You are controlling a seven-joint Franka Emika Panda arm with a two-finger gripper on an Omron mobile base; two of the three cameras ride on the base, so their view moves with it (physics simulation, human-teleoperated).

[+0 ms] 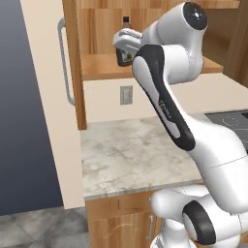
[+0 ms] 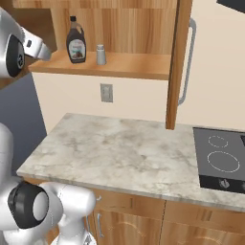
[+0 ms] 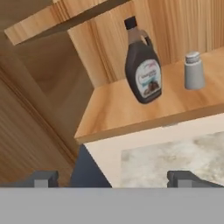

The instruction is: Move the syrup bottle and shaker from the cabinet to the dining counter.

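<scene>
Cabinet level: raised arm, hand spread.

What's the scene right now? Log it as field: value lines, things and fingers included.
syrup bottle: upright on the cabinet shelf, near its open edge
shaker: upright on the same shelf, beside the bottle, apart from it
cabinet door: swung open
gripper: in front of the shelf, short of the bottle
fingers: spread, nothing between them
worktop: marble, below the cabinet
cooktop: set into the worktop
</scene>
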